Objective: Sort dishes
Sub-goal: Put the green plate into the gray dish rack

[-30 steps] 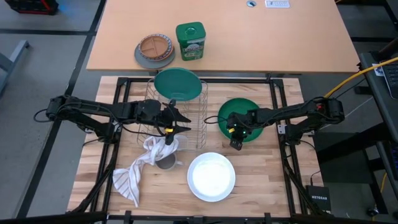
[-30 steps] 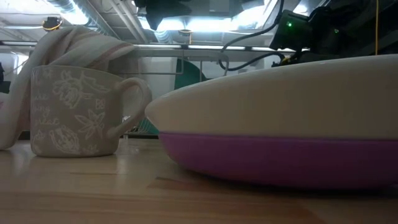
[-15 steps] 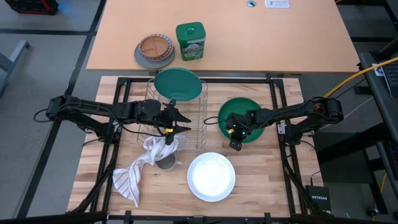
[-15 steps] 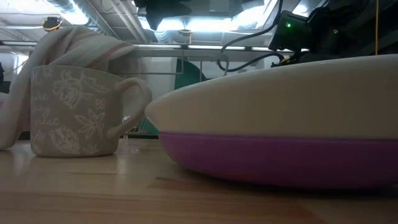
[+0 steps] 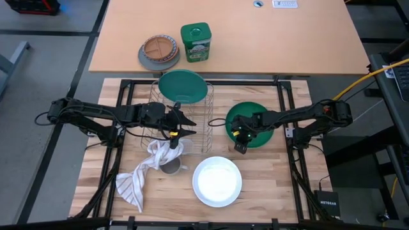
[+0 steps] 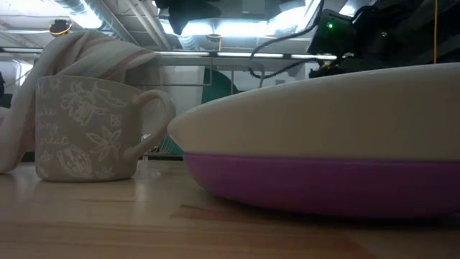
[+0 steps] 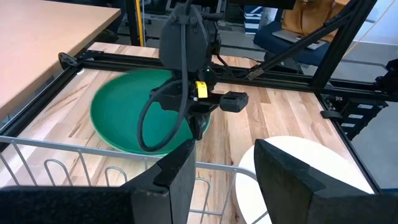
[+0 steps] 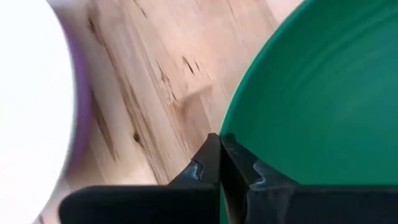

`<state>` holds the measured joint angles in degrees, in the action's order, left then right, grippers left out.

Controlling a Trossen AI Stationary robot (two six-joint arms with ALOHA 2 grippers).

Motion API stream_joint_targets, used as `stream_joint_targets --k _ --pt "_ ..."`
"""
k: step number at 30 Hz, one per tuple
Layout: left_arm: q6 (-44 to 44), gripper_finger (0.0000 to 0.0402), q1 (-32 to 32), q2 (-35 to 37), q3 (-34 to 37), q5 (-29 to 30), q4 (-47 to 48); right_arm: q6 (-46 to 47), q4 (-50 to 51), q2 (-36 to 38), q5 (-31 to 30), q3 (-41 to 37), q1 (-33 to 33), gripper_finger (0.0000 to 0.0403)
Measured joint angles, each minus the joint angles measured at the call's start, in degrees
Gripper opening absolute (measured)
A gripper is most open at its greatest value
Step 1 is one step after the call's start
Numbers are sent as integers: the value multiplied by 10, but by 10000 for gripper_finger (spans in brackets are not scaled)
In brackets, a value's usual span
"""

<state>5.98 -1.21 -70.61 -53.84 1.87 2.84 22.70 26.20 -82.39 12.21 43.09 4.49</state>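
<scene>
The darker green plate (image 5: 252,118) lies right of the wire dish rack (image 5: 206,131). My right gripper (image 5: 238,145) is shut on its near rim. The teal plate (image 5: 182,85) stands on edge in the far part of the rack. The white plate (image 5: 217,181) sits on top of the purple plate (image 6: 323,180) near the table's front. My left gripper (image 5: 185,124) hangs open and empty over the rack, its fingers (image 7: 180,177) pointing toward the green plate (image 7: 124,118). My right gripper pinches the green plate's rim (image 8: 231,134) between its two fingers, at the near left side of the plate. One finger is over the inner side and one under the outer side. Whether the plate is on the table or just above it, I cannot tell.
A patterned mug (image 6: 86,129) stands left of the white plate with a striped cloth (image 5: 144,169) draped over it. On the far table are a tan and grey divided plate (image 5: 158,51) and a green canister (image 5: 195,41). Black frame rails border the wooden top.
My right gripper has shifted slightly toward the table's left, and has closed on the green plate's rim, and the plate has shifted a little with it.
</scene>
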Motion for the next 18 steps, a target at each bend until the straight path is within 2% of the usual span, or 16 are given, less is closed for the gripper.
stream_joint_targets --k 7,18 --pt "0 153 0 0 0 0 0 0 23 -1 -8 28 0 1" --pt "-4 153 0 0 0 0 0 0 37 -1 -3 30 0 0"
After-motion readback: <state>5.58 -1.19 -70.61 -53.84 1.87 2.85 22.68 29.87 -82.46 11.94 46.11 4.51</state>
